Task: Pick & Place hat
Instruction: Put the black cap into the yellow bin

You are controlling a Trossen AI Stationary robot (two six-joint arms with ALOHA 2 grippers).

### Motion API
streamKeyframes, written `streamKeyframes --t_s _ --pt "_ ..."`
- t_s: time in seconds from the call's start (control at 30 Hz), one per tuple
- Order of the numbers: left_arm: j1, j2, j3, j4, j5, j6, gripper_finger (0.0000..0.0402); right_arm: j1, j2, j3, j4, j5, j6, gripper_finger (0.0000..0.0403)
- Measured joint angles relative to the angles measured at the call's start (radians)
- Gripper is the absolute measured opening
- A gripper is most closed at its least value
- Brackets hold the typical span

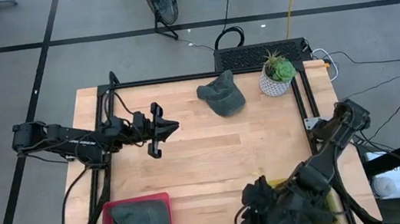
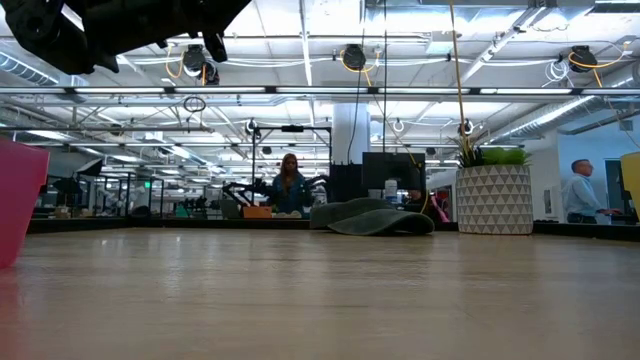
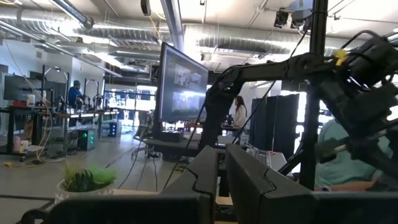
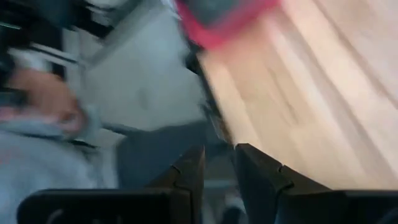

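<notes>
Wooden boards make up the table point(image 1: 215, 164), framed by black rails. One grey-green hat point(image 1: 222, 96) lies crumpled near the far edge, just beside a potted plant point(image 1: 278, 73) in a white patterned pot; the low view shows it flat on the surface. Another hat point(image 1: 139, 222) sits inside a red tray point(image 1: 107, 214) at the near left corner. The left arm stretches level across the table's left side, its left gripper point(image 1: 157, 130) raised off the wood, fingers point(image 3: 205, 180) nearly together and empty. The right arm folds down at the near right edge, its right gripper point(image 4: 216, 163) pointing along the table toward the tray, fingers point(image 4: 256, 171) close together, holding nothing.
</notes>
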Motion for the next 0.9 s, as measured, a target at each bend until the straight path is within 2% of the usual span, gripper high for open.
streamKeyframes --t_s 0.1,0.4,0.57,0.7,0.9 --pt "0.000 0.000 0.000 0.001 0.000 0.000 0.0037 0.016 0.055 0.071 -0.157 -0.049 0.105 0.0077" --pt "0.000 0.000 0.000 0.005 0.000 -0.002 0.0037 0.060 0.180 0.084 -0.339 -0.407 0.436 0.0077" --pt "0.001 0.000 0.000 0.006 0.000 -0.002 0.0037 0.079 0.195 0.083 -0.344 -0.400 0.510 0.0089" --pt "0.000 0.000 0.000 0.008 0.000 -0.002 0.0037 0.081 0.195 0.047 -0.325 -0.359 0.547 0.0124" --pt "0.000 0.000 0.000 0.009 0.000 -0.002 0.0037 0.083 0.195 -0.071 -0.298 -0.372 0.555 0.0167"
